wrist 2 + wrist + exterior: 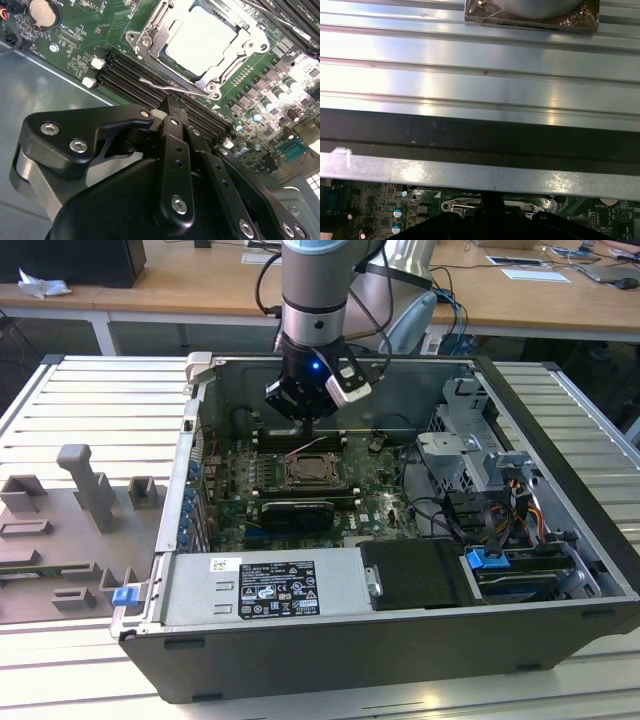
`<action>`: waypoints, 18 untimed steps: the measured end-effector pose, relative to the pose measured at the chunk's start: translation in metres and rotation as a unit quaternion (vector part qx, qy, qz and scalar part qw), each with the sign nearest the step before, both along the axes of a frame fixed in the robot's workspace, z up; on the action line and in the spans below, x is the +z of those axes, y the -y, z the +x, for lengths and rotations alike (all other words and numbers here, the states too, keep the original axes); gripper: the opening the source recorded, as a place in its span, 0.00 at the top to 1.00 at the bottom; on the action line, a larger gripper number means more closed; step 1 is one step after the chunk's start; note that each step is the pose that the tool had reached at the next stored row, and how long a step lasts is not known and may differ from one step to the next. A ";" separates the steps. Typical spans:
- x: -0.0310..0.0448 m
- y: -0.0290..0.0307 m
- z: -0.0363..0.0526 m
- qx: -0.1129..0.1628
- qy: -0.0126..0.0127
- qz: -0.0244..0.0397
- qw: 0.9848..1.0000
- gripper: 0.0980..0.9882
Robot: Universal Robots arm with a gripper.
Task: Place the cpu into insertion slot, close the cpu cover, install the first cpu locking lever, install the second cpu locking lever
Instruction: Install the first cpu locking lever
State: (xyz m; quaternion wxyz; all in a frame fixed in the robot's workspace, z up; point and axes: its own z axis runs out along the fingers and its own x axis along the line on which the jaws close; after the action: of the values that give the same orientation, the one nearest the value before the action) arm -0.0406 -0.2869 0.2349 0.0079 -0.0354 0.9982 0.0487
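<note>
While my fingers (pixel 173 106) sit closed and empty, the lever (pixel 169 86) lies just beside the cpu (pixel 200 40). Thin springy wire, I judge; press its free end.

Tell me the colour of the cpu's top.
The cpu top is pale silver-beige; the second wrist view shows it best.

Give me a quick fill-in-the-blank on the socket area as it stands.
1. The cover lies closed around the pale ____.
2. In the second wrist view the end effector is nearest a wire ____ beside the memory slots.
3. The board is ____ in colour.
Missing: cpu; lever; green.
</note>
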 end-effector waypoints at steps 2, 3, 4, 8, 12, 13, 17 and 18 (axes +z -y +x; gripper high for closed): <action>-0.0003 0.0000 0.0008 0.000 0.000 0.000 1.000 0.99; -0.0004 0.0000 0.0011 0.000 0.000 0.000 1.000 0.99; -0.0005 0.0000 0.0018 0.000 0.000 0.000 1.000 0.99; -0.0012 0.0000 0.0041 0.000 0.000 0.000 1.000 0.99; -0.0019 0.0000 0.0068 0.000 0.000 0.000 1.000 0.99; -0.0022 0.0000 0.0079 0.000 0.000 0.000 1.000 0.99; -0.0037 0.0000 0.0102 0.000 0.000 0.000 1.000 0.99; -0.0045 0.0000 0.0103 0.000 0.000 0.000 1.000 0.99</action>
State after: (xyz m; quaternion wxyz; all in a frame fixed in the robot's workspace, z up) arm -0.0302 -0.2869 0.2303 0.0079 -0.0353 0.9982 0.0487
